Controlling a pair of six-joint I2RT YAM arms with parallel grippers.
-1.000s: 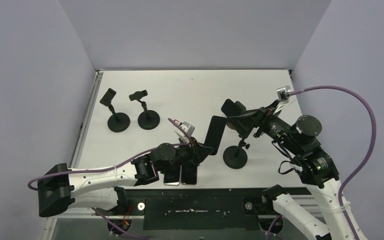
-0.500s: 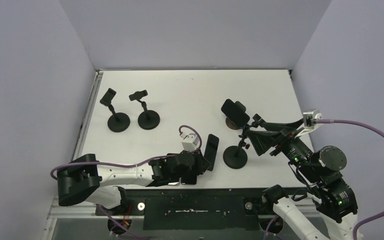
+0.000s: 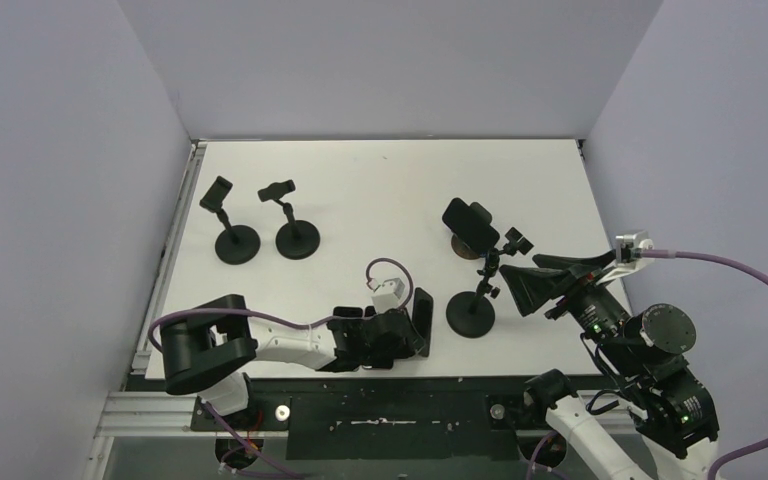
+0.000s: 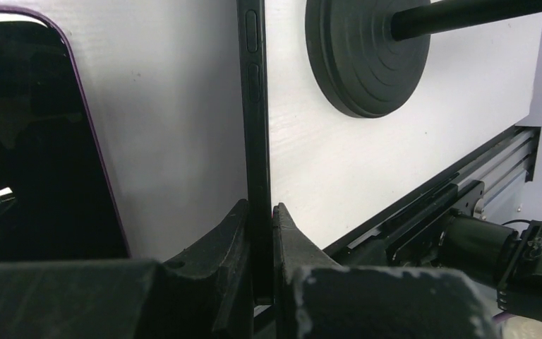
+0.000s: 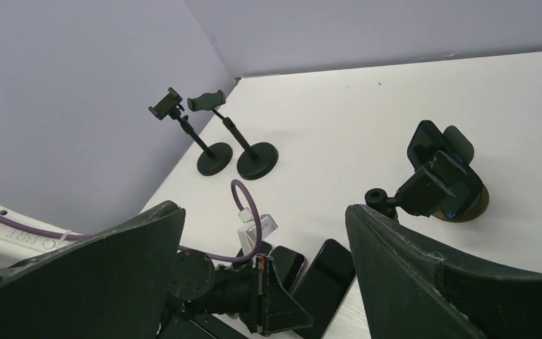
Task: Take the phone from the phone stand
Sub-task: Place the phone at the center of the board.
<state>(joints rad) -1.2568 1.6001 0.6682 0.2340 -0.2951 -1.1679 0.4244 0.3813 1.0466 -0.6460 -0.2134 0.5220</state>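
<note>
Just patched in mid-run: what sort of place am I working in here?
Most likely a robotics lab test cell: a white tabletop boxed in by plain lilac wall panels, a metal mounting rail along the near edge, and matching black round-based phone stands set out as props.

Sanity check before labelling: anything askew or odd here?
Only the phone in the left gripper: jaws shut on it, it is held on edge beside a flat phone. Nothing looks spilled or damaged.
</note>
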